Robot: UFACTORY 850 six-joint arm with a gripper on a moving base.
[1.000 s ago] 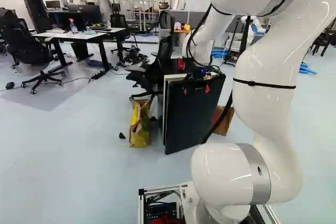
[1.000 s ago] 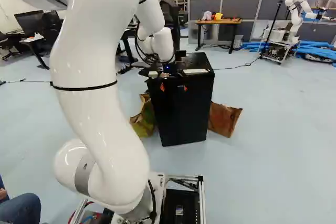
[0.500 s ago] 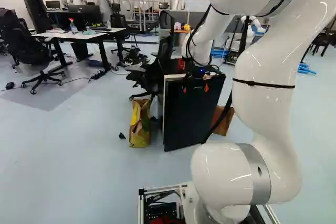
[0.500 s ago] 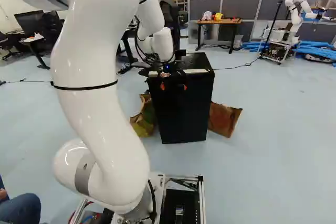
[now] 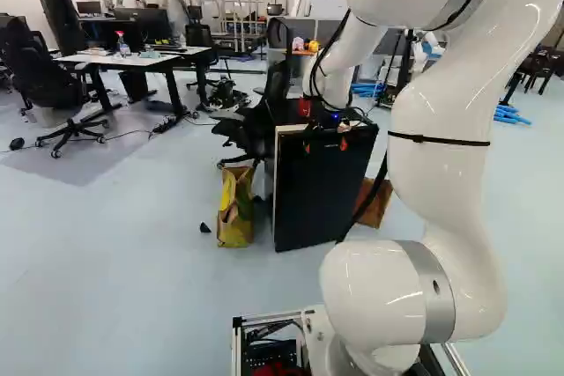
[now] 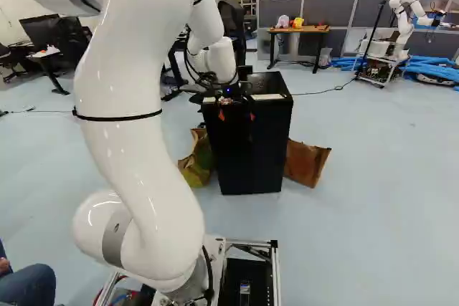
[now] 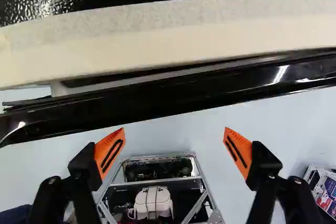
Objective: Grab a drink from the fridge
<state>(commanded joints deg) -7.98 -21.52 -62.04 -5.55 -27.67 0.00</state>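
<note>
"Two fingers point(image 7: 86, 163) on the black gripper point(image 6: 237, 115). How did they stand?"

"Released. Orange pads point(image 7: 109, 151) well apart, pale floor point(image 7: 168, 135) visible between."

"Position of the fridge point(image 6: 251, 155)?"

"Upright, at twelve o'clock from the moving base point(image 6: 275, 270). White arm point(image 6: 129, 141) reached over to it; gripper was near its upper front, six o'clock side. Wrist view: pale strip point(image 7: 173, 45) and glossy black edge point(image 7: 173, 100) ran crosswise ahead of the fingertips, dark gap partway between."

"Surroundings?"

"I noted a yellow-green bag point(image 5: 235, 209) at the fridge's nine o'clock, a brown bag point(image 6: 306, 163) around three."
</note>
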